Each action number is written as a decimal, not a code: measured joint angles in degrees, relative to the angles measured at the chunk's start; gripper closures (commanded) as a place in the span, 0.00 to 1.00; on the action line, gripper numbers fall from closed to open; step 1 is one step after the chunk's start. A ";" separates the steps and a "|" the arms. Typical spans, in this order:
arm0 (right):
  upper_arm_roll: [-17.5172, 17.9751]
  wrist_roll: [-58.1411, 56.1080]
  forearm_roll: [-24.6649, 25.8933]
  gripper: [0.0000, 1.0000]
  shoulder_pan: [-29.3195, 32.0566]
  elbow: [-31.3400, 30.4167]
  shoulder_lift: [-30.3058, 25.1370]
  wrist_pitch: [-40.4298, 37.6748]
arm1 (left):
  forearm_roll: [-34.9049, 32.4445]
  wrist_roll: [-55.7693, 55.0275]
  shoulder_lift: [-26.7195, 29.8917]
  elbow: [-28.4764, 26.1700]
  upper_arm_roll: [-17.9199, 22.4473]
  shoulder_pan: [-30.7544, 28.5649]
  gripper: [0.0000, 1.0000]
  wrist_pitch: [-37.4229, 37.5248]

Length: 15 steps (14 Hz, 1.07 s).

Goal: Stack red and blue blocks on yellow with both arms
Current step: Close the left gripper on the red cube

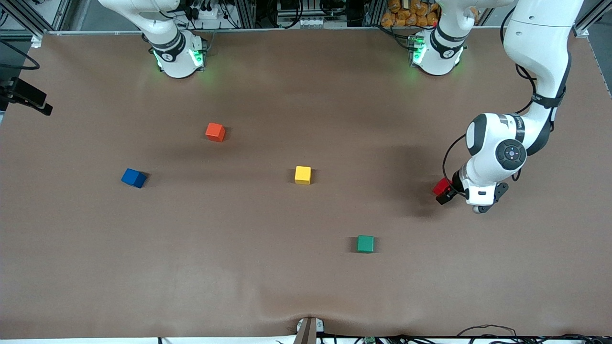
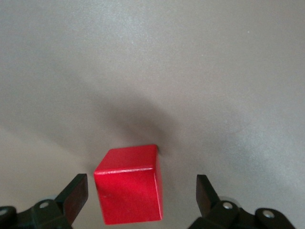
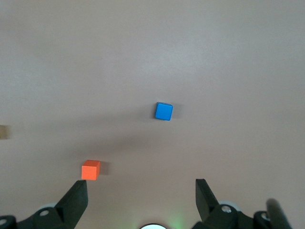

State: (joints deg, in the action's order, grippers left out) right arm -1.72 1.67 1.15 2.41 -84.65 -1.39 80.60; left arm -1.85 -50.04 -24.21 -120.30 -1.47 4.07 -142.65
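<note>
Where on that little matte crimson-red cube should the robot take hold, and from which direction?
Probably straight down from above, pinching two opposite flat side faces. The small matte crimson-red cube sits flat on the brown table with bare table all round, so its sides look free. The left end effector is over it, fingers open and standing either side of the cube, apart from its faces.

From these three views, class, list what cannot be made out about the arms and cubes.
- Right gripper: cut off by the front view's left edge; only its wrist view shows open jaws.
- Small matte crimson-red cube: mostly hidden by the left gripper in the front view; jaws open around it, apart.
- Small bright-yellow cube: absent from the left wrist view.
</note>
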 measured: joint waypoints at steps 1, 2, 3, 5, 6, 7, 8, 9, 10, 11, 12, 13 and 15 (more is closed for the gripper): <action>0.00 0.00 0.00 0.00 0.00 0.00 0.00 0.00 | 0.00 -0.74 0.00 0.00 -0.01 0.04 0.00 0.00; 0.00 0.00 0.00 0.00 0.00 0.00 0.00 0.00 | 0.00 -1.11 0.00 0.00 -0.02 0.06 0.00 0.00; 0.00 0.00 0.00 0.00 0.00 0.00 0.00 0.00 | 0.00 -1.37 0.00 0.00 -0.02 0.06 0.00 0.00; 0.00 0.00 0.00 0.00 0.00 0.00 0.00 0.00 | 0.00 -1.62 0.00 -0.04 -0.01 0.03 0.00 0.00; 0.00 0.00 0.00 0.00 0.00 0.00 0.00 0.00 | 0.00 -1.67 -0.01 -0.08 0.00 0.02 0.00 0.00; 0.00 0.00 0.00 0.00 0.00 0.00 0.00 0.00 | 0.00 -1.69 -0.01 -0.12 0.02 0.00 0.00 0.00; 0.00 0.00 0.00 0.00 0.00 0.00 0.01 0.00 | 0.00 -1.71 -0.01 -0.16 0.02 -0.03 0.00 0.00; 0.00 0.00 0.00 0.00 0.00 0.00 0.03 0.00 | 0.00 -1.71 -0.02 -0.24 0.03 -0.06 0.00 0.00; 0.00 0.00 0.00 0.00 0.00 0.00 0.05 0.00 | 0.00 -1.72 -0.03 -0.33 0.03 -0.07 0.00 0.00; 0.00 0.00 0.00 0.00 0.00 0.00 0.08 0.00 | 0.00 -1.74 -0.05 -0.41 0.04 -0.10 0.00 0.00; 0.00 0.00 0.00 0.00 0.00 0.00 0.11 0.00 | 0.00 -1.75 -0.06 -0.48 0.04 -0.11 0.00 0.00; 0.00 0.00 0.00 0.00 0.00 0.00 0.13 0.01 | 0.00 -1.80 -0.07 -0.52 0.04 -0.11 0.00 0.00; 0.00 0.00 0.00 0.00 0.00 0.00 0.13 0.03 | 0.00 -2.33 -0.09 -0.57 0.04 -0.11 0.00 0.00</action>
State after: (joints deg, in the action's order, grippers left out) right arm -1.72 1.67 1.15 2.41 -84.65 -1.26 80.63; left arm -1.85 -52.37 -24.30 -120.87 -1.43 3.95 -142.65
